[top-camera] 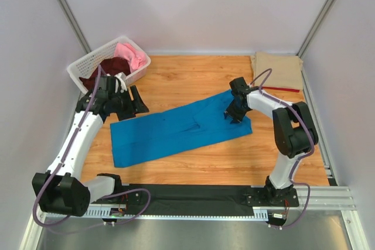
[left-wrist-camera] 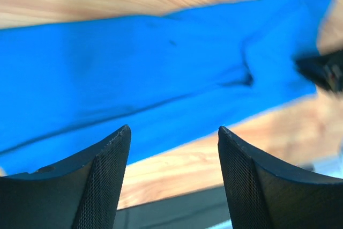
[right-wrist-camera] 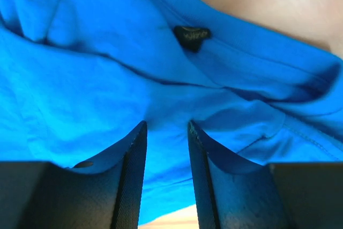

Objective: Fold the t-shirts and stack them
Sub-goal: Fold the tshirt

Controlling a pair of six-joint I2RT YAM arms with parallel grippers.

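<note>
**A:** Position of the blue t-shirt [top-camera: 176, 133]?

**B:** Flat on the table [top-camera: 193, 74], mid-field. Folded to a long narrow strip, slanting from near-left to far-right.

**A:** Lie relative to the hands?

**B:** Ends shared out, one apiece. Right gripper [top-camera: 234, 114] down over the far-right end, close to the collar and its small dark label [right-wrist-camera: 192, 35]. Left gripper [top-camera: 136, 102] just beside the far edge of the near-left end, facing along the strip toward the other.

**A:** State of each?

**B:** Left: spread wide and empty, with only a view of cloth and wood between the fingers. Right: parted narrowly, tips close upon the cloth. No fold seen between them, though contact at the very tips impossible to judge.

**A:** Bearing on the coming move?

**B:** Probably a fold across the short axis, end carried onto end. Hence a grasp wanted at the end corners, not along the long edges. The right arm nearer overall, and better placed for now.

**A:** Look of the cloth?

**B:** Bright plain blue, soft. Mostly smooth, creased mid-strip, puckered in layers at the collar end.

**A:** Elsewhere?

**B:** Pink t-shirt [top-camera: 132, 54] and maroon t-shirt [top-camera: 108, 68] heaped in the white basket [top-camera: 82, 68], far left. Tan t-shirt [top-camera: 281, 68] folded at the far-right corner, with the edge of a red t-shirt [top-camera: 284, 89] along its near side.
</note>
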